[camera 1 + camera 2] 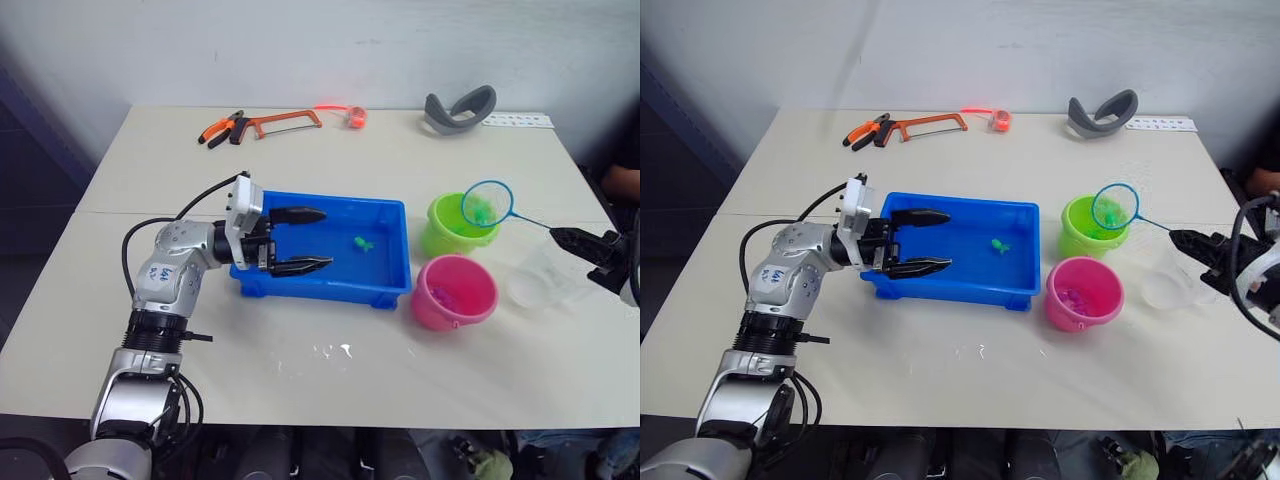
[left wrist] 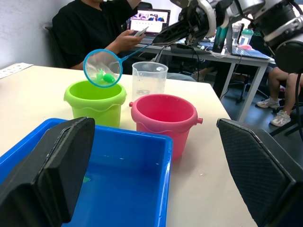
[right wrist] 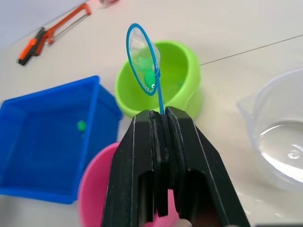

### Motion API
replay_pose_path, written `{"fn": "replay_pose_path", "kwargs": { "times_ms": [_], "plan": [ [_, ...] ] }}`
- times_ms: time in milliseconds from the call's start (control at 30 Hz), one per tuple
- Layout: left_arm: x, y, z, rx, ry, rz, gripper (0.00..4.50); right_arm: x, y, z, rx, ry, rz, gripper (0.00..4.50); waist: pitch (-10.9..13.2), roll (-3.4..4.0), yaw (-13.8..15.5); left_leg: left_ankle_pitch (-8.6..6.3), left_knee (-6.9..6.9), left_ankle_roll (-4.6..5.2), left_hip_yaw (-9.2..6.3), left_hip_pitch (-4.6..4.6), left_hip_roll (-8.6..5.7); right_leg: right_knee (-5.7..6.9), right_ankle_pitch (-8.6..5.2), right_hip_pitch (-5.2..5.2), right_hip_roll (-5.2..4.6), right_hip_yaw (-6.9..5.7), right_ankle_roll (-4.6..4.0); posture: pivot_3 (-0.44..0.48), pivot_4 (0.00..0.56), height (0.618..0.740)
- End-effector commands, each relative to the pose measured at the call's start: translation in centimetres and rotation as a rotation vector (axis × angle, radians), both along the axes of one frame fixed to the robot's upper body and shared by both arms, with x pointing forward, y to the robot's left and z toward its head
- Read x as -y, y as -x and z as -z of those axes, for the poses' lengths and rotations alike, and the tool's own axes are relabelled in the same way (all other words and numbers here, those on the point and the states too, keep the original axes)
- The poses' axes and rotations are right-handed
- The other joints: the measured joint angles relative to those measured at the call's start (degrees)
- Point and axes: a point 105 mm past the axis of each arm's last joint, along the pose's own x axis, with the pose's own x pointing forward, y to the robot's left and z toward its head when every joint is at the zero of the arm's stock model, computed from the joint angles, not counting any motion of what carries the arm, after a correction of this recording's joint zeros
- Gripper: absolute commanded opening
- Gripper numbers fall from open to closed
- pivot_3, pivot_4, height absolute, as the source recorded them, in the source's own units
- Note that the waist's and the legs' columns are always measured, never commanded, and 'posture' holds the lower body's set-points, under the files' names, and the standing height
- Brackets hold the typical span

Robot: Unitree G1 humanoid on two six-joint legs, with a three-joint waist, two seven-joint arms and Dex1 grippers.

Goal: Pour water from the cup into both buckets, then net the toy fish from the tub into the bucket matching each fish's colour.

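Above the lime-green plastic bucket [image 1: 456,226], right gripper [image 3: 163,118] fingers clamped on the blue-rimmed net [image 1: 487,204] holding a green toy fish [image 3: 150,80]; next, tip it in; left gripper [image 1: 305,241] fingers apart

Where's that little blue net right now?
The net hangs over the lime green bucket on the robot's right, a green fish inside it, its handle clamped in the right gripper.

Glossy plastic tub [image 1: 385,285], clear plastic cup [image 2: 149,79]
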Motion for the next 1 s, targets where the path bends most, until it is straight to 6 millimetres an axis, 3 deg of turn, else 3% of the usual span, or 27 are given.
{"fn": "replay_pose_path", "kwargs": {
  "times_ms": [33, 400, 500, 633, 700, 833, 1000],
  "plan": [
    [0.3, 0.2, -1.1, 0.048, 0.009, 0.020, 4.49, -0.2, 0.1, -1.6, 0.131, 0.119, 0.017, 0.00, 0.00, 0.00, 0.02, 0.00, 0.00, 0.00, 0.00, 0.00, 0.00, 0.00, 0.00, 0.00, 0.00, 0.00, 0.00, 0.000, 0.150, 0.740],
    [0.6, -0.1, -1.1, 0.061, 0.018, 0.033, 4.49, -1.9, -0.3, -0.3, 0.253, 0.503, -0.035, 0.00, 0.00, 0.00, 0.07, 0.00, 0.00, 0.00, 0.00, 0.02, -0.01, -0.01, 0.01, 0.01, 0.03, -0.03, 0.01, 0.000, 0.150, 0.740],
    [0.6, -0.1, -1.1, 0.068, 0.019, 0.029, 4.49, -2.7, -0.5, 0.3, 0.293, 0.719, -0.078, 0.00, 0.00, 0.00, 0.07, 0.00, -0.01, 0.00, 0.00, 0.03, -0.01, -0.02, 0.00, 0.01, 0.04, -0.05, 0.01, 0.000, 0.150, 0.740],
    [0.4, -0.1, -1.0, 0.074, 0.016, 0.022, 4.49, -3.6, -0.4, 1.8, 0.367, 1.139, -0.196, 0.00, 0.00, 0.00, 0.12, 0.00, -0.01, 0.00, 0.01, 0.03, -0.06, -0.02, 0.00, 0.00, 0.03, -0.09, 0.02, 0.000, 0.150, 0.740],
    [0.3, 0.0, -0.9, 0.077, 0.016, 0.016, 4.49, -4.0, -0.2, 2.3, 0.425, 1.251, -0.238, 0.00, 0.00, 0.00, 0.12, 0.00, -0.01, 0.00, 0.02, 0.04, -0.06, -0.02, 0.01, 0.01, 0.03, -0.11, 0.03, 0.000, 0.150, 0.740],
    [-0.1, 0.1, -0.8, 0.078, 0.018, 0.001, 4.49, -3.7, -0.2, 1.5, 0.530, 1.258, -0.172, 0.00, 0.00, 0.00, 0.09, 0.02, -0.01, -0.02, 0.05, 0.10, -0.06, 0.00, 0.02, 0.03, 0.03, -0.30, 0.04, 0.000, 0.150, 0.740],
    [-0.4, 0.1, -0.7, 0.077, 0.023, -0.018, 4.49, -2.8, -0.2, 1.5, 0.535, 1.236, -0.131, 0.00, 0.00, 0.00, 0.06, 0.03, -0.01, -0.03, 0.03, 0.13, -0.03, 0.02, 0.02, 0.06, 0.04, -0.37, 0.04, 0.000, 0.150, 0.740]
  ]
}}
